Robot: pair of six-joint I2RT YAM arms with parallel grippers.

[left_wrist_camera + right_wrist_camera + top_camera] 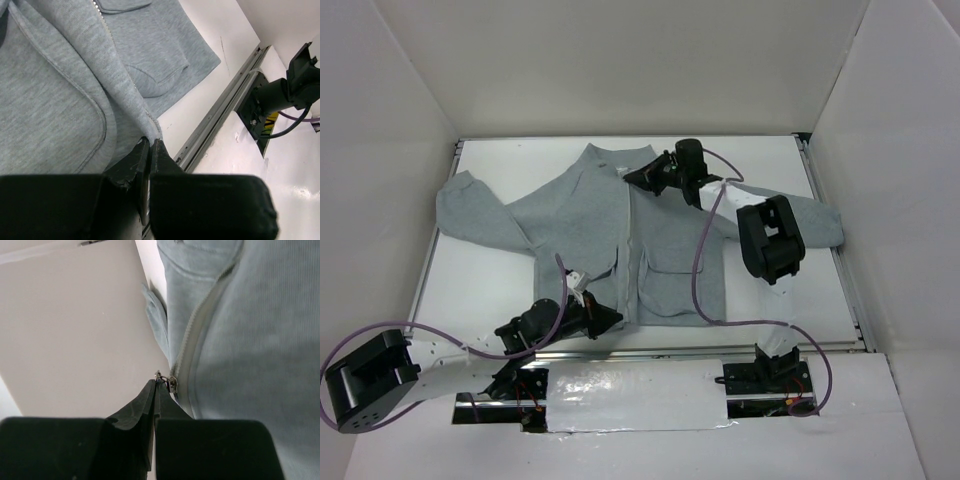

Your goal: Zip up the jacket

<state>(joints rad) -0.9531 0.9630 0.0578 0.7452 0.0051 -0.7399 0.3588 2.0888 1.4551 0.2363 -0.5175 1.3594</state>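
Note:
The light-grey fleece jacket point(670, 240) lies flat on the white table, collar at the far side. Its pale zipper point(631, 240) runs down the centre and looks closed up to the collar. My right gripper point(628, 177) is at the collar. In the right wrist view it point(156, 382) is shut on the metal zipper pull point(160, 376), beside the slider point(173, 383). My left gripper point(617, 318) is at the bottom hem. In the left wrist view it point(151, 141) is shut on the hem of the jacket point(60, 90) at the foot of the zipper teeth point(112, 45).
The right arm's black body point(768, 238) hangs over the right sleeve, with a purple cable point(700, 270) looping across the jacket front. A metal rail point(720, 350) runs along the table's near edge. White walls enclose the table on three sides.

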